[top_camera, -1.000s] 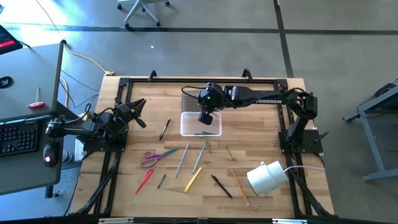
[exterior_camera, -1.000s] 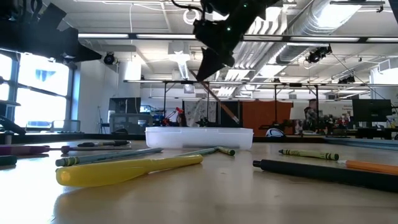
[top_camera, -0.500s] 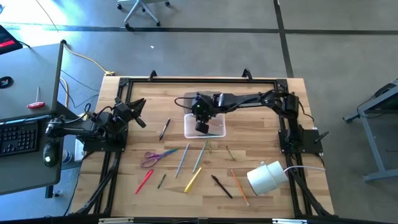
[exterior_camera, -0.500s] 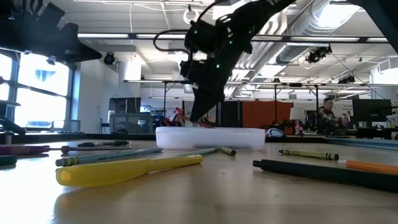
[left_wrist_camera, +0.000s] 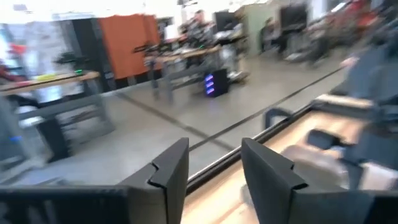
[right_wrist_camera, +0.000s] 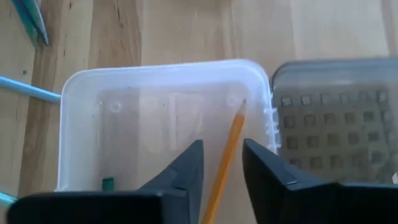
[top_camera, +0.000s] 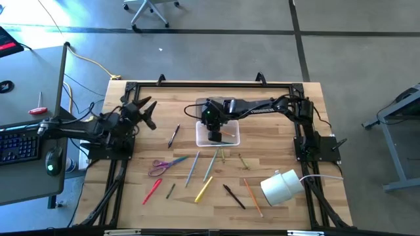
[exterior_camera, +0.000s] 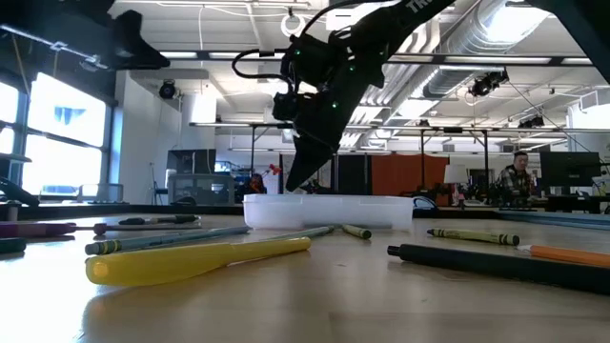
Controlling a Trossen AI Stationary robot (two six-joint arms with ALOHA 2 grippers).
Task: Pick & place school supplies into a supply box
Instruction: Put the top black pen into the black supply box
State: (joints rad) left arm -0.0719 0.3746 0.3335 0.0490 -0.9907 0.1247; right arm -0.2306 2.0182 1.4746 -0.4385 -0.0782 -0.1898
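Supply box (right_wrist_camera: 155, 124), clear rounded plastic, sits mid-table, its dotted lid (right_wrist_camera: 336, 118) hinged open beside it. We see our right gripper (right_wrist_camera: 222, 165) over it, jaws narrowly parted around an orange pencil (right_wrist_camera: 225, 158) slanting into the box. Loose pens and purple scissors (top_camera: 162, 165) lie nearer, beside a white roll (top_camera: 281, 186). Our left gripper (left_wrist_camera: 214, 165) hangs open by the table's edge.

One supply box (top_camera: 223, 134), one pair of scissors (top_camera: 162, 165), one white roll (top_camera: 281, 186), two arms
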